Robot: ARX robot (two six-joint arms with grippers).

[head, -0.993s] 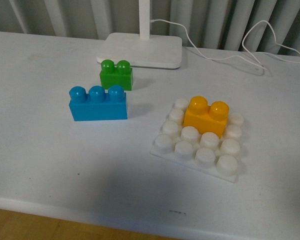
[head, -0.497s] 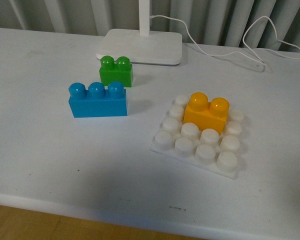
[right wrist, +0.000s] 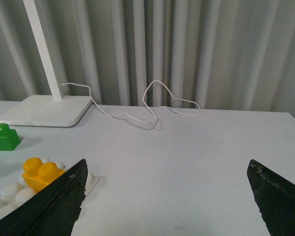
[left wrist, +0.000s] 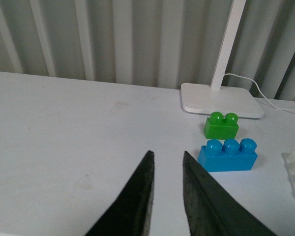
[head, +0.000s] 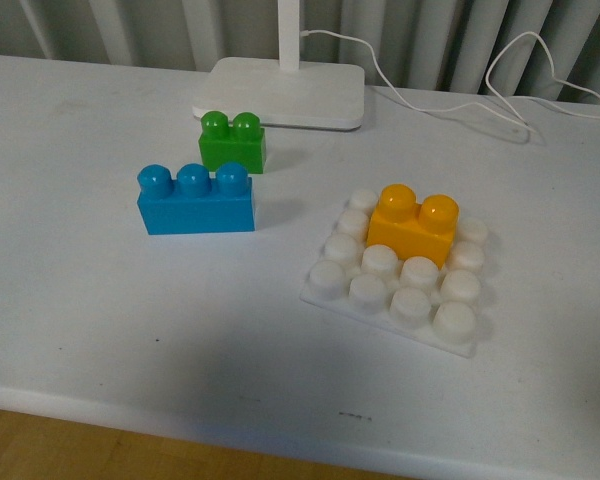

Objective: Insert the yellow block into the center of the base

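Note:
The yellow block stands upright on the white studded base, on the middle studs toward the far side. In the right wrist view the yellow block and base lie beside one dark finger. My right gripper is open, nothing between its fingers, and hovers over bare table off to the side of the base. My left gripper is slightly open and empty above the table, with the blue brick ahead of it. Neither arm shows in the front view.
A blue three-stud brick and a green two-stud brick stand left of the base. A white lamp foot with its pole sits at the back, its cable trailing right. The table's front edge is near.
The front view shifted slightly between the oldest frame and half a second ago. The blocks and base keep their places since then.

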